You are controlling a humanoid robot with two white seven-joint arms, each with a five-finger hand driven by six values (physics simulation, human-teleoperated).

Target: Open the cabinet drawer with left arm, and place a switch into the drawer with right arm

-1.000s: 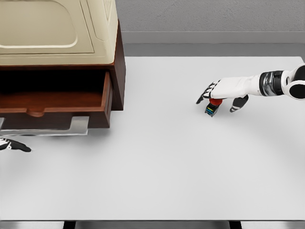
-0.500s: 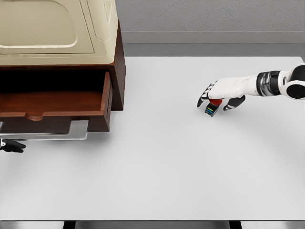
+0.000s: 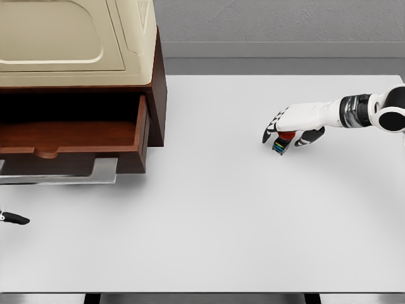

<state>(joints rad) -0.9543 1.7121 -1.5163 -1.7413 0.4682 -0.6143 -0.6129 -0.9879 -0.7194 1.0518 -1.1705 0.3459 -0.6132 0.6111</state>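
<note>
The right hand (image 3: 292,128) lay palm-down over the switch (image 3: 280,144), fingers curled around it; the switch, a small block with a red top and coloured stripes, sat on the white table (image 3: 221,209) well right of the cabinet (image 3: 152,95). The drawer (image 3: 76,142) stood pulled open, its wooden floor bare, a metal handle (image 3: 101,172) at its front. Only a dark fingertip of the left hand (image 3: 14,219) showed at the left edge; its pose could not be told.
</note>
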